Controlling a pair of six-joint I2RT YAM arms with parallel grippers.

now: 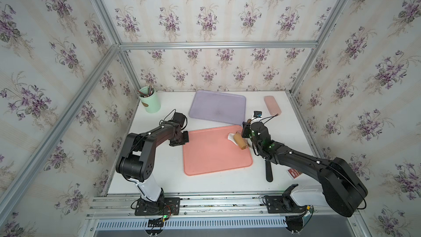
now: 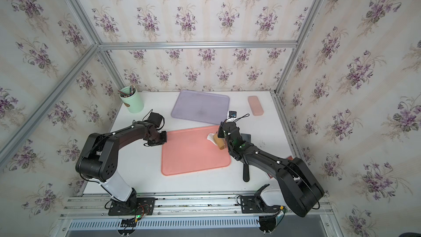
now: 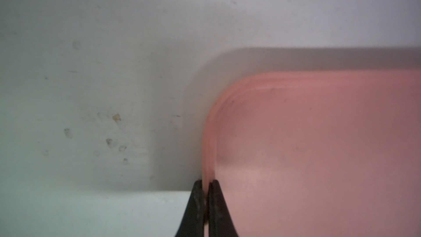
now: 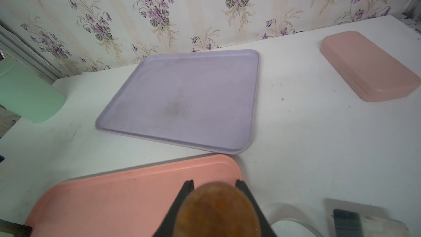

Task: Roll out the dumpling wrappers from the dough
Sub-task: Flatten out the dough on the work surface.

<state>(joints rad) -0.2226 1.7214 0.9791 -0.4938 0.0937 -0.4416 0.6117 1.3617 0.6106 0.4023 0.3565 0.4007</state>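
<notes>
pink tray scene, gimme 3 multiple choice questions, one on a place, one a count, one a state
1. Where on the pink tray does the dough lie?
A. near left corner
B. middle
C. far right corner

2. How many trays are on the table?
A. one
B. two
C. three

3. What state is the left claw in?
A. open above the tray
B. shut on the tray's rim
C. shut on the dough

Answers:
1. C: in both top views the white lump shows at that corner, partly under the pin.
2. B: there is the pink tray and, behind it, a purple tray.
3. B: the left wrist view shows the rim pinched between its two tips.
</notes>
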